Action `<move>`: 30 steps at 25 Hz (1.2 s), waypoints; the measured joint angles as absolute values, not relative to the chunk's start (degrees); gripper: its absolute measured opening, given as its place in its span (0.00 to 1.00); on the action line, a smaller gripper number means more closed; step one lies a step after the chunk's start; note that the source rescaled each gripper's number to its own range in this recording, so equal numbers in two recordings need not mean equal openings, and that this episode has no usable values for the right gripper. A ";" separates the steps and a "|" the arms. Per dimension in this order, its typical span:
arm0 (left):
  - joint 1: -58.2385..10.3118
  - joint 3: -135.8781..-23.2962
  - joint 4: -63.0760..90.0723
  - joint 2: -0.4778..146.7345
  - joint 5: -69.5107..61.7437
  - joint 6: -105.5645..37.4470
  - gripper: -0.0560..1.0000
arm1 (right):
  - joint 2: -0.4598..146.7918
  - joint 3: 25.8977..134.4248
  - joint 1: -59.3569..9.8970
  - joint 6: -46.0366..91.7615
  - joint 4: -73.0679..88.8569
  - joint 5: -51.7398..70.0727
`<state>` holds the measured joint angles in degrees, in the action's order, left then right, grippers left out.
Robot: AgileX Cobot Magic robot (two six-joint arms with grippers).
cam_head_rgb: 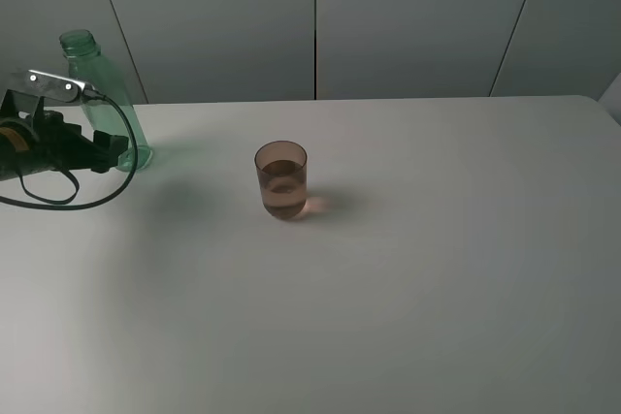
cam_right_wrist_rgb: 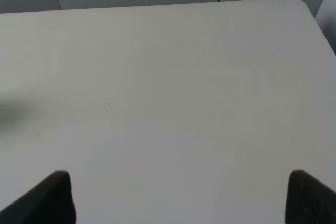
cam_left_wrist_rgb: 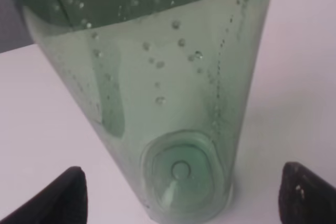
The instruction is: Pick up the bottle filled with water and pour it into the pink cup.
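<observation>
- The bottle (cam_head_rgb: 105,104) is standing upright at the far left of the worktop (cam_head_rgb: 408,269), near the back edge, green & translucent, no cap on the threaded neck.
- In the left wrist view the bottle (cam_left_wrist_rgb: 173,108) is filling most of the frame; droplets are clinging to its inner wall & its base is sitting on the white surface.
- The left gripper (cam_head_rgb: 114,150) is sitting at the bottle's lower body w/ fingers spread wide; in the wrist view the 2 fingertips (cam_left_wrist_rgb: 58,198) are showing on either side of the base, w/ a gap visible btwn each tip & the bottle.
- The pink cup (cam_head_rgb: 281,179) is standing upright near the worktop's middle, well apart from the bottle, to its right; some liquid is showing inside.
- The right gripper (cam_right_wrist_rgb: 178,198) is hanging over bare worktop w/ fingers spread, holding nothing.
</observation>
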<state>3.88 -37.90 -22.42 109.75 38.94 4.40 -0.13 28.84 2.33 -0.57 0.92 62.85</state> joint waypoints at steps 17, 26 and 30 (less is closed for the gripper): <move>2.54 -35.80 -20.46 68.45 -8.54 14.09 0.74 | -0.13 28.84 2.33 -0.57 0.92 62.85; -2.13 -37.68 3.27 50.31 -35.33 -11.80 0.05 | -0.13 28.84 2.33 -0.57 0.92 62.85; -2.17 -37.68 9.49 42.28 -45.76 -15.04 0.06 | -0.13 28.84 2.33 -0.57 0.92 62.85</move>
